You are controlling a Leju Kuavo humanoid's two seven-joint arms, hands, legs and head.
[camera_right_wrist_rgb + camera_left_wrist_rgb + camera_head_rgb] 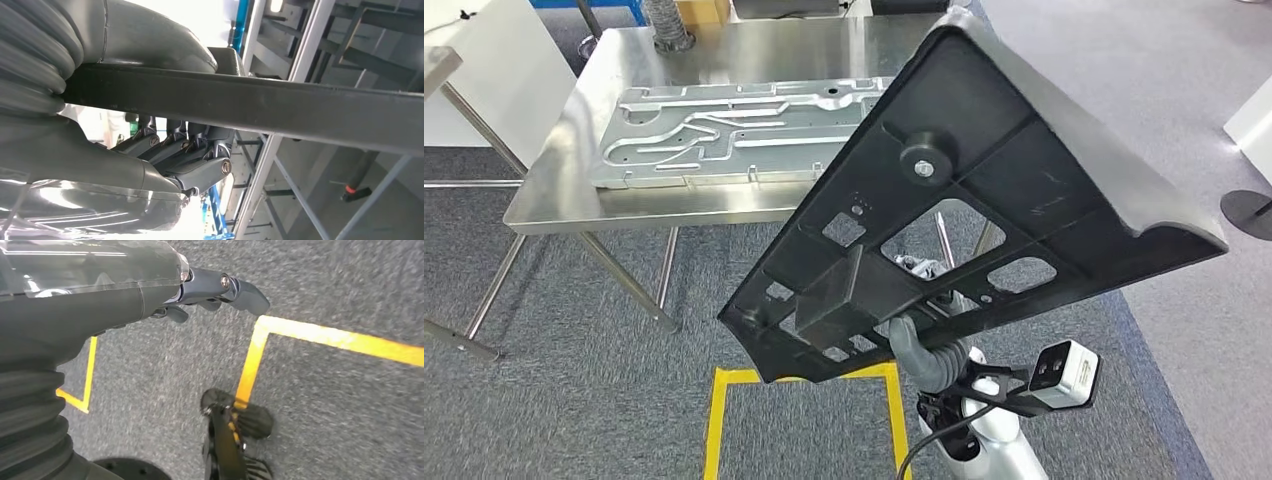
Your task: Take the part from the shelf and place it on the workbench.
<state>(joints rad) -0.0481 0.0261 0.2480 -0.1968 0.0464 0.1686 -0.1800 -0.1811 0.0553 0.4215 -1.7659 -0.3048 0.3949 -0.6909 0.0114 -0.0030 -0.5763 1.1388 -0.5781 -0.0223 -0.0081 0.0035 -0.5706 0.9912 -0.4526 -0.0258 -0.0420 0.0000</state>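
Grey carpet (574, 300) covers the floor, and a yellow taped outline (724, 410) lies on it just ahead of the robot. Beyond it stands a steel workbench (554, 190) carrying a flat machined metal plate (724, 135). Raised in front of the head camera is the part (984, 200), a large black moulded panel (ribbed on its underside, with several cut-outs and a round boss), tilted and well above the carpet, its far corner overlapping the workbench in the picture. The right hand (170, 155) grips the part's edge, thumb on one face and fingers curled against the other. The left hand (210, 290) hangs over the carpet near the yellow tape, fingers loosely curled, holding nothing.
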